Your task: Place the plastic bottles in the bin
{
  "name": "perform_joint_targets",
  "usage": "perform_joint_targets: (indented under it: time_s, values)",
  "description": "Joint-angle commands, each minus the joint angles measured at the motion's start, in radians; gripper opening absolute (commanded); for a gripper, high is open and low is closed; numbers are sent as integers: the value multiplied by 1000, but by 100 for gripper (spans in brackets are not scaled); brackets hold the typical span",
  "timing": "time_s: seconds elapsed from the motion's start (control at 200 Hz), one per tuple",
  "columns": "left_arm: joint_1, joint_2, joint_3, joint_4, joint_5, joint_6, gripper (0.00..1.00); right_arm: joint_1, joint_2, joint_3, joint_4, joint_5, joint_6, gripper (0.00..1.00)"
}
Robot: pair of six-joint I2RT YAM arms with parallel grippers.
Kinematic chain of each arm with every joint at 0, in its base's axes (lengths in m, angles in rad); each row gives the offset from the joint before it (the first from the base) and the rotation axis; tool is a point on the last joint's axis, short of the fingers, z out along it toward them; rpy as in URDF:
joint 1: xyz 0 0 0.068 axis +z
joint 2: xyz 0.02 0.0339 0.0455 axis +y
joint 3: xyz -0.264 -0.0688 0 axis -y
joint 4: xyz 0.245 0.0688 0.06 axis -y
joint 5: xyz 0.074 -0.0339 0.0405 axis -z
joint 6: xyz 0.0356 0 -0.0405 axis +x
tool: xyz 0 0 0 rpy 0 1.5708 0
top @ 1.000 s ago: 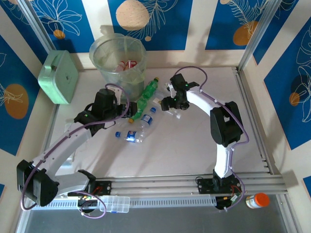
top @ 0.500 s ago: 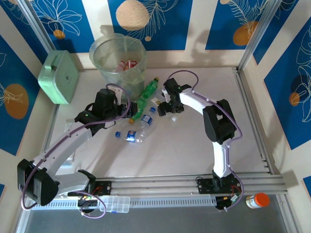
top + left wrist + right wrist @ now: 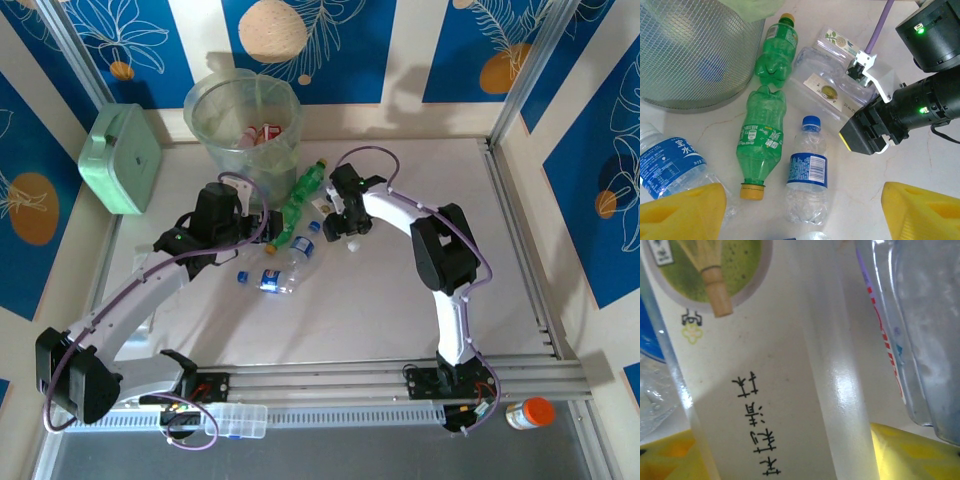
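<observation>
The bin stands at the back left, with a few bottles inside. Just in front of it lie two green bottles with yellow caps, a clear blue-capped bottle, and a clear flat bottle with a matcha label. My left gripper hovers open above the clear blue-capped bottle, its yellow fingers apart on either side. My right gripper is open, and the matcha-label bottle lies between its yellow fingers.
Another blue-labelled clear bottle lies at the left by the bin's mesh wall. A mint-green box leans at the far left. A crushed bottle and a blue-capped bottle lie nearer the arms.
My right gripper has moved left across the table onto the matcha-label bottle. The left arm has held still.
</observation>
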Motion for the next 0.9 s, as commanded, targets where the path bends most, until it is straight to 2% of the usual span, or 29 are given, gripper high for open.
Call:
perform_joint_targets:
  time_s: [0.0, 0.215, 0.49, 0.59, 0.685, 0.895]
  values:
    - [-2, 0, -3, 11, -7, 9, 81, 10, -64, -35, 7, -17, -25, 61]
    - [-2, -11, -10, 14, -8, 10, 81, 22, -155, -112, 36, -8, -19, 55]
    - [-3, -51, -39, 47, 2, 2, 84, 39, -350, -219, 54, -21, 34, 52]
    - [-3, -58, -50, 104, 133, -64, 87, 42, -441, -263, 60, -46, 68, 51]
    - [-5, -53, -43, 181, 283, -152, 88, 43, -540, -313, 85, -129, 99, 51]
    - [-5, -50, -19, 334, 424, -237, 92, 14, -786, -469, 233, -392, 199, 50]
